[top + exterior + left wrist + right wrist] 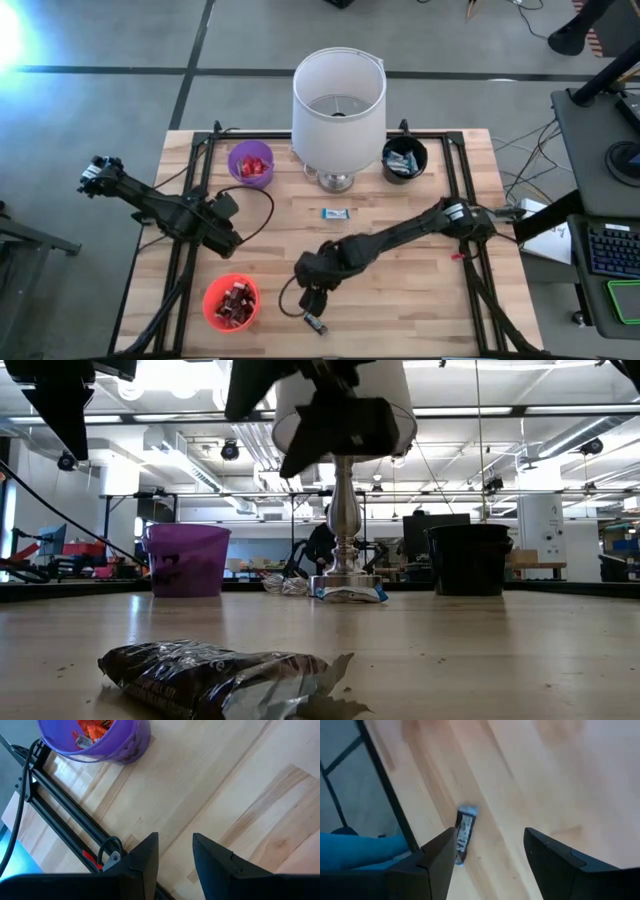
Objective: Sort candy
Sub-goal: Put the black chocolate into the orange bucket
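**A:** Starting at your left: the left gripper (228, 238) is hovering over bare wood near the table's (400, 300) left edge. Its fingers (145, 857) are standing a little apart, clasping nothing.

**B:** Are you reading any labels?

**A:** None; any print on the wrappers is too small for you to read. The purple cup (250, 163) behind that arm is looking like smooth round plastic, and it is carrying shiny red candy. The red cup (231, 301) toward the front is holding red and dark wrapped pieces.

**B:** And in the middle?

**A:** A lamp (338, 105) with a white drum shade on a polished metal stem is standing at the back. Just in front of its base a light blue-and-white bar (335, 213) is lying flat on the planks.

**B:** Where is the right arm working?

**A:** The right gripper (312, 300) is hanging low over the front of the table, fingers spread wide and empty. A dark crinkled foil bar (316, 323) is lying on the wood just beside its fingertips, untouched.

**B:** Farther right?

**A:** The black cup (404, 158) beside the lamp is holding light blue-and-white candy.
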Tool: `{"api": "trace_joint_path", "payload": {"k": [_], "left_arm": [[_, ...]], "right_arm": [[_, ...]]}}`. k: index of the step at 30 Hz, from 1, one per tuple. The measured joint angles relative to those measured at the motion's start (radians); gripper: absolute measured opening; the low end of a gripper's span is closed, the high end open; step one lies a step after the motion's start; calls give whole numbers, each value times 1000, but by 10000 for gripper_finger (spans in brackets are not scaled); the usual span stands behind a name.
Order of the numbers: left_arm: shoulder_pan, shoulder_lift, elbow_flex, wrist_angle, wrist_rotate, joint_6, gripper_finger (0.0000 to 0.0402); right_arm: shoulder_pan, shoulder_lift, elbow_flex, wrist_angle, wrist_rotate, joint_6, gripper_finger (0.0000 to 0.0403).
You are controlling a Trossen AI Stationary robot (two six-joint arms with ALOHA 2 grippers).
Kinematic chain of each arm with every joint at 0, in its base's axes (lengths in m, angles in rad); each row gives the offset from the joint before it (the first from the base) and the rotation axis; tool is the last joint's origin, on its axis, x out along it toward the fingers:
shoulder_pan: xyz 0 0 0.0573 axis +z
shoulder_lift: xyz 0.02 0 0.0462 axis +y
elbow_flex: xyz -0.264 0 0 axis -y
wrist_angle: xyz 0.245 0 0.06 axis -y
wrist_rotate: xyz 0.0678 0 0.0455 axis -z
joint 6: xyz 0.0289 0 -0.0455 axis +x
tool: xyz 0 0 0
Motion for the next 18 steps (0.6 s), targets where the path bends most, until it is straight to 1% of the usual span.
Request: {"api": "trace_joint_path", "payload": {"k": [7, 15, 18], "left_arm": [[0, -1, 0, 0, -1, 4, 103], [0, 0, 0, 3, -1, 4, 103], [0, 0, 0, 15, -1, 4, 103]], "right_arm": [[42, 63, 0, 10, -2, 121, 220], [78, 91, -2, 26, -2, 152, 219], [87, 120, -4, 83, -32, 140, 219]]}}
